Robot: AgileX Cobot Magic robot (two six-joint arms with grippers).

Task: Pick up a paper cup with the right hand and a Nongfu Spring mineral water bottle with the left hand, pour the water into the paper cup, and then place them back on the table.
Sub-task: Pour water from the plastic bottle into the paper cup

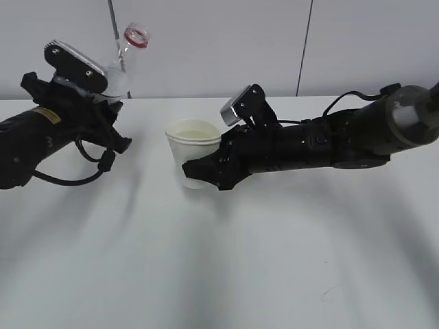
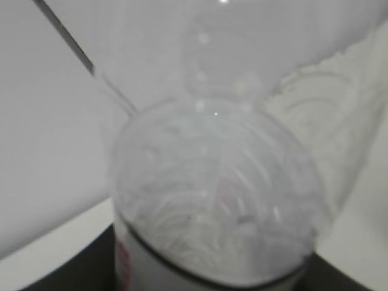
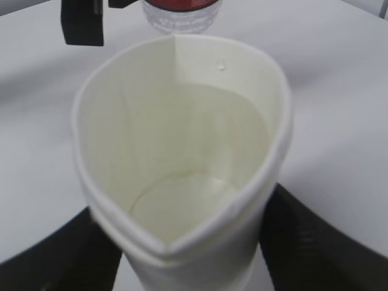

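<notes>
My right gripper [image 1: 194, 166] is shut on the cream-white paper cup [image 1: 193, 152], squeezing its rim out of round and holding it upright near the table's middle. In the right wrist view the cup [image 3: 182, 182] fills the frame with clear water [image 3: 182, 203] filling it past halfway. My left gripper [image 1: 103, 103], on the yellow-labelled arm, is shut on the clear Nongfu Spring bottle [image 1: 127, 62], held at far left with its red-ringed open neck tilted up and right. In the left wrist view the bottle [image 2: 212, 200] looks nearly empty. Its neck also shows in the right wrist view [image 3: 182, 12].
The white table [image 1: 226, 260] spreads wide in front of both arms. A grey wall with vertical seams [image 1: 305, 41] stands behind the table's far edge. A black cable [image 1: 89, 171] loops under the left arm.
</notes>
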